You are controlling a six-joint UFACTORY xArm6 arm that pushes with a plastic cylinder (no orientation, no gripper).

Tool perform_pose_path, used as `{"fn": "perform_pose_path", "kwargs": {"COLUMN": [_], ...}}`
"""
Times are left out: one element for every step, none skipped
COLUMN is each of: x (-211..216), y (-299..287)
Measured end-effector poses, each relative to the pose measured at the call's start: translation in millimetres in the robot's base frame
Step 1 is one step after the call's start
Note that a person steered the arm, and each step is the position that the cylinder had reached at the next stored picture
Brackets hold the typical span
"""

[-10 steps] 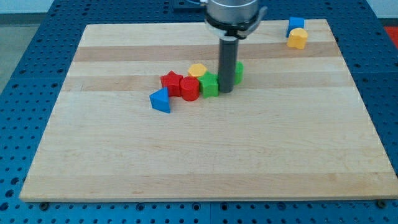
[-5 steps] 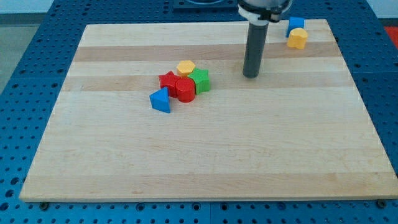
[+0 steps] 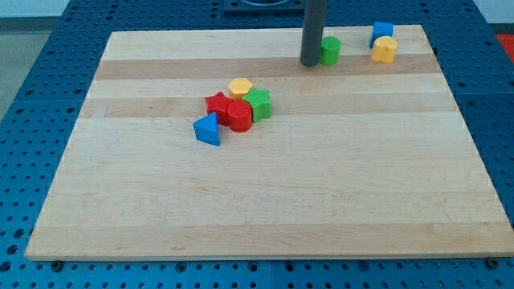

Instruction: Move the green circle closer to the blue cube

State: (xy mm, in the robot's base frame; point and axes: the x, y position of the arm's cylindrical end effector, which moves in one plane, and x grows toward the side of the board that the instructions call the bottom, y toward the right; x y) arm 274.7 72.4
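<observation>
The green circle (image 3: 330, 50) sits near the view's top, right of centre. The blue cube (image 3: 382, 31) is at the top right, with a yellow block (image 3: 385, 50) touching its lower side. My tip (image 3: 310, 63) rests on the board just left of the green circle, touching or nearly touching it. The green circle lies a short gap to the left of the blue cube and yellow block.
A cluster sits left of centre: a yellow hexagon (image 3: 239, 87), a green star (image 3: 259, 103), a red star (image 3: 217, 103), a red cylinder (image 3: 238, 115) and a blue triangle (image 3: 207, 129). The wooden board (image 3: 265, 201) lies on a blue perforated table.
My tip has moved up and right from the cluster toward the view's top. The green circle has been pushed with it, away from the cluster and toward the blue cube.
</observation>
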Motion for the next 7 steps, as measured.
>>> {"fn": "perform_pose_path", "kwargs": {"x": [-11, -11, -8, -1, 20, 23, 5], "y": [4, 21, 38, 44, 44, 58, 79]}}
